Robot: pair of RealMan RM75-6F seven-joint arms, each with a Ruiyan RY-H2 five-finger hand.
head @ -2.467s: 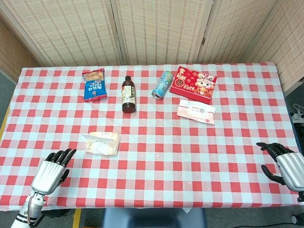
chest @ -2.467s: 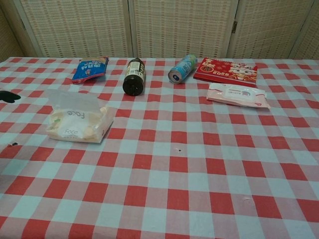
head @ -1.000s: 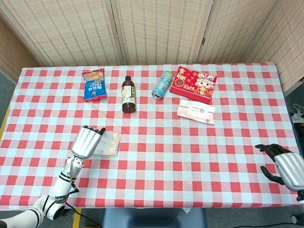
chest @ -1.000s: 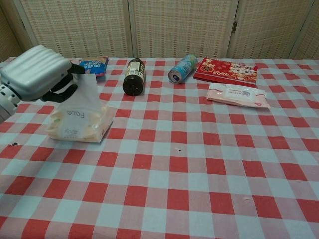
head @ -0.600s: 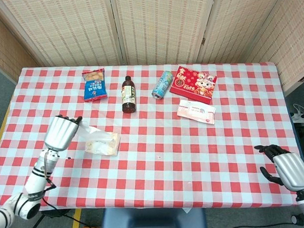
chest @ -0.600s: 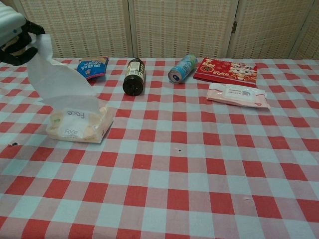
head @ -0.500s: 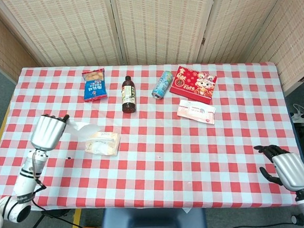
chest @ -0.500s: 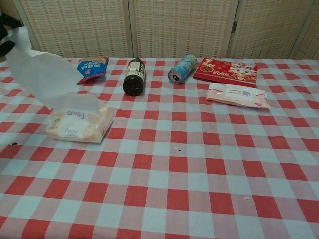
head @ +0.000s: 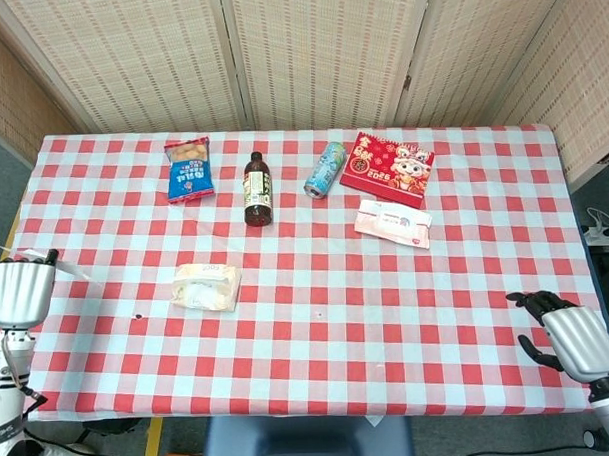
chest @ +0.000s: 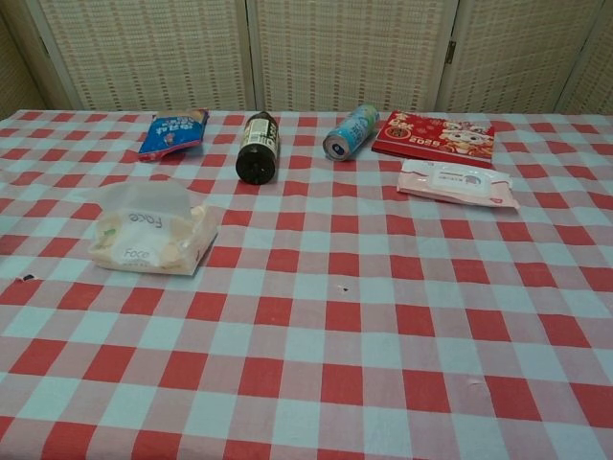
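My left hand (head: 20,291) hovers off the table's left edge and pinches a thin white tissue sheet (head: 68,266) that trails to its right. The soft tissue pack (head: 206,286) it came from lies on the checked cloth to the right of the hand, with another sheet poking up from the tissue pack (chest: 153,238) in the chest view. My right hand (head: 574,341) stays at the table's near right corner, fingers apart and holding nothing. Neither hand shows in the chest view.
Along the back of the table lie a blue snack bag (head: 188,169), a dark bottle (head: 257,189) on its side, a can (head: 325,169) on its side, a red box (head: 387,168) and a pink wipes pack (head: 392,222). A woven folding screen (head: 318,47) stands behind.
My left hand reached the tissue pack, took hold of a sheet, pulled it up and away to the left, and now holds it free of the pack. The right hand barely moved.
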